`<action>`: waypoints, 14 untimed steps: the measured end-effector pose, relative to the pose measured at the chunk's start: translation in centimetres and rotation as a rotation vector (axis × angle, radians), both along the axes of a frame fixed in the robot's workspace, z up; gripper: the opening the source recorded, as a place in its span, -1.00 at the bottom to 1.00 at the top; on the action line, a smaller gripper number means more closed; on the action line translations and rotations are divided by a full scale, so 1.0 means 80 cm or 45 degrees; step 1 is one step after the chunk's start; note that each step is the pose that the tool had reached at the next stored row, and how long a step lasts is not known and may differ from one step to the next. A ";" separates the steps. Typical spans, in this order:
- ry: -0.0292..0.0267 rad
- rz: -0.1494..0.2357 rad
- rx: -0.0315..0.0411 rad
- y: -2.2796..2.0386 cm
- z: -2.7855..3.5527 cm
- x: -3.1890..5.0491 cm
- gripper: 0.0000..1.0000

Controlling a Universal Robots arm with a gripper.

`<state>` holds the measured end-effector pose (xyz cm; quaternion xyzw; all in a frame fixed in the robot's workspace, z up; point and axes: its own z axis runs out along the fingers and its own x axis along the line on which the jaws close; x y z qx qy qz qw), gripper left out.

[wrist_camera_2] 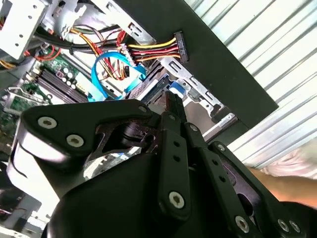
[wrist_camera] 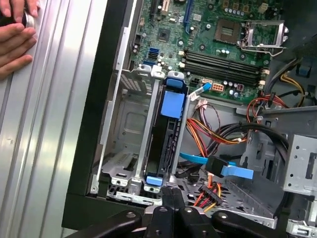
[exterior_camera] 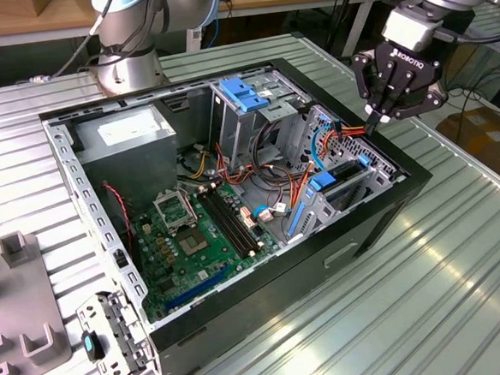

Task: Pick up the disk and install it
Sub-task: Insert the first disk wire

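The disk (wrist_camera: 166, 141) stands on edge in a bay of the drive cage at the open computer case's (exterior_camera: 389, 208) right wall, dark-sided, with blue plastic rail tabs at both ends. In the exterior view the disk (exterior_camera: 345, 174) shows by its blue tabs. My gripper (exterior_camera: 374, 117) hovers just above that corner of the case, fingers shut together with nothing between them. In both wrist views the black fingertips (wrist_camera: 171, 196) (wrist_camera_2: 173, 99) meet over the disk's end, close to a black power connector (wrist_camera_2: 179, 44) on red, yellow and black wires, which lies apart from them.
A blue data cable (wrist_camera: 233, 171) loops beside the bay. Inside the case are a green motherboard (exterior_camera: 189, 239), a grey box with a white sticker (exterior_camera: 126, 136) and a cage with a blue top (exterior_camera: 248, 97). A person's hand (wrist_camera: 15, 37) rests on the ribbed table. Grey fixtures (exterior_camera: 21, 293) lie at the exterior view's left.
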<state>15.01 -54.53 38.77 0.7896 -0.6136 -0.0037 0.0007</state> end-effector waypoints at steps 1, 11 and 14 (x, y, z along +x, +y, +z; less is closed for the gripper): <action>0.0000 0.023 0.0001 0.0000 -0.0004 0.000 -0.76; 0.0000 0.187 0.0000 0.0014 -0.0040 0.021 -0.76; 0.0000 0.216 -0.0001 0.0030 -0.0050 0.026 -0.76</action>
